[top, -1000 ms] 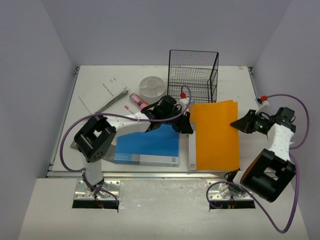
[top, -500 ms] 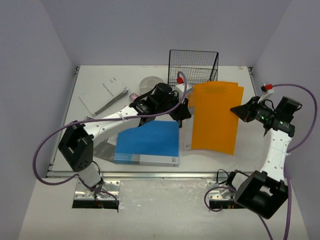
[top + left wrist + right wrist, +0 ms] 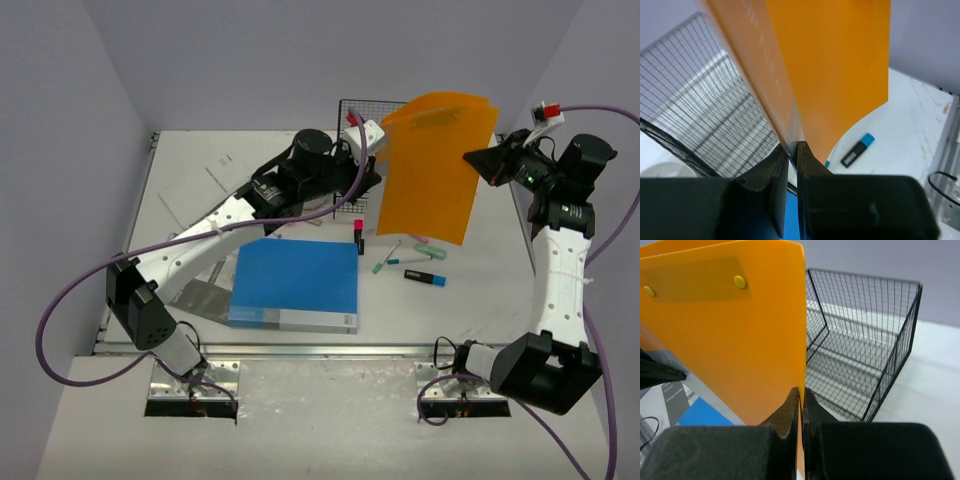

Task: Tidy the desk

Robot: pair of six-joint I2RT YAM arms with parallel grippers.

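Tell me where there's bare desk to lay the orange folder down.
Bare desk lies right of the blue binder, between the markers and the front rail. Crowded: the middle, around markers, binder and left arm.

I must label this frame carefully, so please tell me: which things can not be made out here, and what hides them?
1. Wire basket: top view, mostly behind the orange folder and left arm.
2. Folder lettering: left wrist view, blurred and steeply angled.
3. Notebook: top view, partly under the left arm.
4. Pens on the desk: top view, too small to read.
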